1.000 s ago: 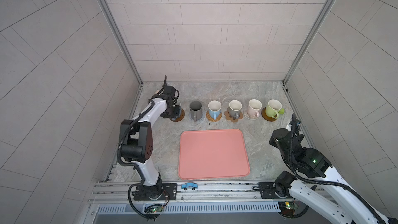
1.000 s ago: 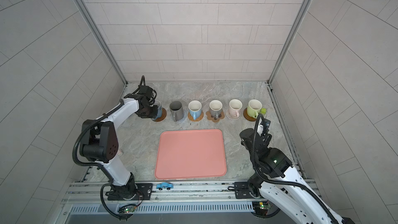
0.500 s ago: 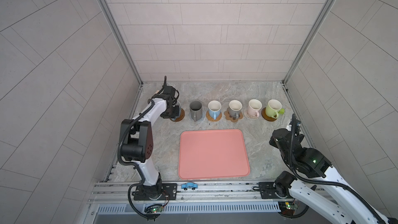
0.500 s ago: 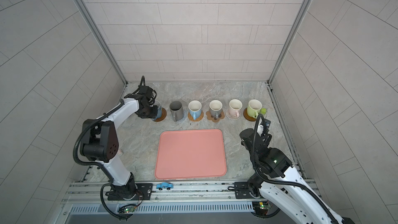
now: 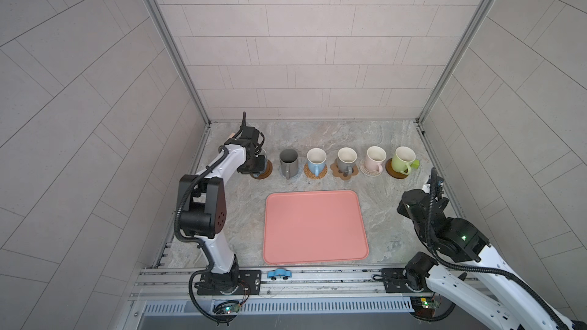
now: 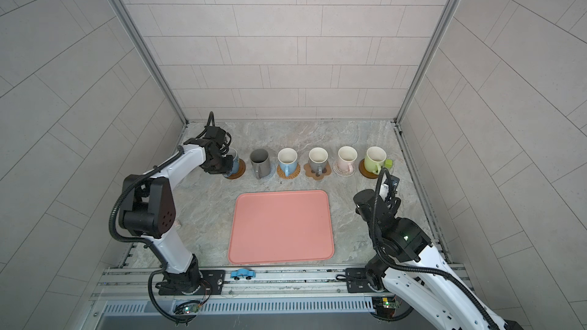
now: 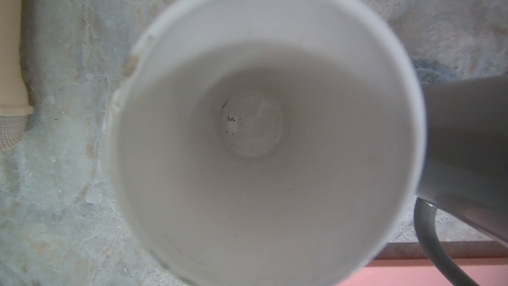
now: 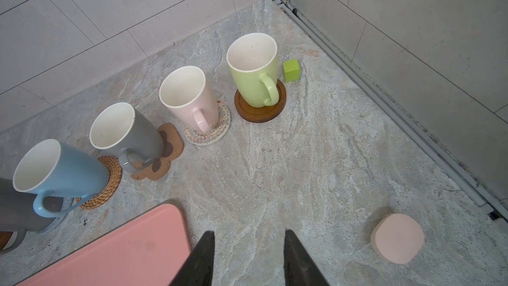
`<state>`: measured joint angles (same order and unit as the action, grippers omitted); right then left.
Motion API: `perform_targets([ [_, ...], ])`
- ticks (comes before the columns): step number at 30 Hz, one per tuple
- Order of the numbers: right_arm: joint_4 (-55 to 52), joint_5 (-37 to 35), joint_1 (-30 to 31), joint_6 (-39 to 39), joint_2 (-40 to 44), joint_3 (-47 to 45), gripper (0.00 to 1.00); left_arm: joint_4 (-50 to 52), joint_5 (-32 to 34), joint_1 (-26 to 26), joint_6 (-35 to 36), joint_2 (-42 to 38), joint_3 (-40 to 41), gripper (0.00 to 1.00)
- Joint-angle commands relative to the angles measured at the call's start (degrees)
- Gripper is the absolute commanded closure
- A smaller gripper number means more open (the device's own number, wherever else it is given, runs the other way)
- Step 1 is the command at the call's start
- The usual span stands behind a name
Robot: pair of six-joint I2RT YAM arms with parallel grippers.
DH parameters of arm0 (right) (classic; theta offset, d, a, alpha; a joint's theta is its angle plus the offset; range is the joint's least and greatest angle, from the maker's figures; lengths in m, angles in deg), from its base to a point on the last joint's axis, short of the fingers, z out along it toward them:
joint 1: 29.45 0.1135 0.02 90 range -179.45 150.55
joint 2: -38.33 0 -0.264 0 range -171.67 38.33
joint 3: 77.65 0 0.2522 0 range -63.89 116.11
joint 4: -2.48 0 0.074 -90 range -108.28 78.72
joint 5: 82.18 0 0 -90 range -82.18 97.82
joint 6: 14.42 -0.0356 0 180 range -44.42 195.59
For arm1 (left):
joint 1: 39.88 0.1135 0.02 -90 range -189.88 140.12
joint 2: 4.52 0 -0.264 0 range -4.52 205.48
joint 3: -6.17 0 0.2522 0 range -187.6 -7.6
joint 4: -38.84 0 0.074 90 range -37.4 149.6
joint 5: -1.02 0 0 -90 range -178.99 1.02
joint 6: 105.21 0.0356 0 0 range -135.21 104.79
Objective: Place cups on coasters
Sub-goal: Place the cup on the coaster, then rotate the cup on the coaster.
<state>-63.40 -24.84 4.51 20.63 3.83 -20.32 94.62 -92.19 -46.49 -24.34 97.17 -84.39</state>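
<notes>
**Six mugs stood in a row on coasters behind the pink tray.**
On the stone table [image 5: 386,217] the tray [image 5: 314,226] lay in the middle. The left gripper [image 5: 255,166] hung over the pale mug [image 7: 264,133] at the row's left end, and its fingers' spread could not be told. The right gripper [image 8: 248,232] hovered near the right edge, its fingers apart and holding nothing. The pale mug stood on a wooden disc [image 6: 239,171], the dark grey mug [image 5: 288,161] on a crochet mat [image 7: 428,70], the blue mug [image 8: 63,171] on a rattan mat [image 8: 107,188], the grey mug [image 8: 129,133] on a paw mat [image 8: 171,144], the pink mug [image 8: 189,100] on a woven mat [image 8: 217,130] and the green mug [image 8: 254,72] on a second wooden disc [image 8: 261,114]. A green cube [image 8: 290,70] sat just beside the green mug, and a pink disc [image 8: 397,239] lay well apart.
</notes>
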Motion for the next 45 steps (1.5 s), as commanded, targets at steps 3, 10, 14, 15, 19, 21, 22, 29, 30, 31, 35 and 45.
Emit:
perform_targets([
  [3, -0.72, -1.6, -0.25, -0.76, 0.34, -0.5, 0.56, -0.71, 0.21, 0.34, 0.09, -0.88, -0.24, 0.7],
  [10, -0.88, -1.51, -0.24, -0.86, 0.56, -0.33, 0.56, -0.54, -0.29, 0.39, -0.81, -1.75, -0.13, 0.63],
  [14, -1.11, -1.45, -0.22, -0.87, 0.73, -0.32, 0.56, -0.45, -1.45, 0.37, -1.89, -2.69, 0.22, 0.61],
  [15, -1.13, -1.47, -0.29, -0.85, 0.75, -0.24, 0.56, -0.54, -1.77, 0.29, -2.2, -2.98, 0.31, 0.61],
  [19, -0.8, -1.35, -0.25, -1.01, 0.66, -0.36, 0.56, -1.02, -2.29, 0.23, -2.97, -4.17, 1.48, 0.6],
  [21, -0.72, -1.27, -0.28, -0.97, 0.67, -0.29, 0.56, -1.11, -2.31, 0.24, -3.02, -4.55, 1.96, 0.59],
  [22, -0.62, -1.31, -0.22, -0.99, 0.58, -0.35, 0.56, -1.15, -2.42, 0.28, -3.11, -4.68, 2.1, 0.58],
  [29, -0.53, -0.92, -0.27, -1.03, 0.5, -0.33, 0.56, -1.4, -3.35, 0.28, -3.95, -5.69, 3.14, 0.58],
  [30, -0.53, -0.99, -0.23, -1.04, 0.64, -0.37, 0.56, -1.48, -3.39, 0.24, -4.02, -5.88, 3.33, 0.58],
  [31, -0.53, -0.98, -0.26, -1.03, 0.56, -0.39, 0.56, -1.51, -3.38, 0.28, -4.1, -5.97, 3.43, 0.58],
  [35, -0.44, -0.91, -0.21, -1.03, 0.65, -0.28, 0.56, -1.6, -3.99, 0.23, -4.82, -6.65, 3.96, 0.58],
  [45, -0.44, -0.66, -0.29, -0.93, 0.66, -0.37, 0.56, -2.53, -4.77, 0.24, -6.08, -8.39, 5.63, 0.57],
])
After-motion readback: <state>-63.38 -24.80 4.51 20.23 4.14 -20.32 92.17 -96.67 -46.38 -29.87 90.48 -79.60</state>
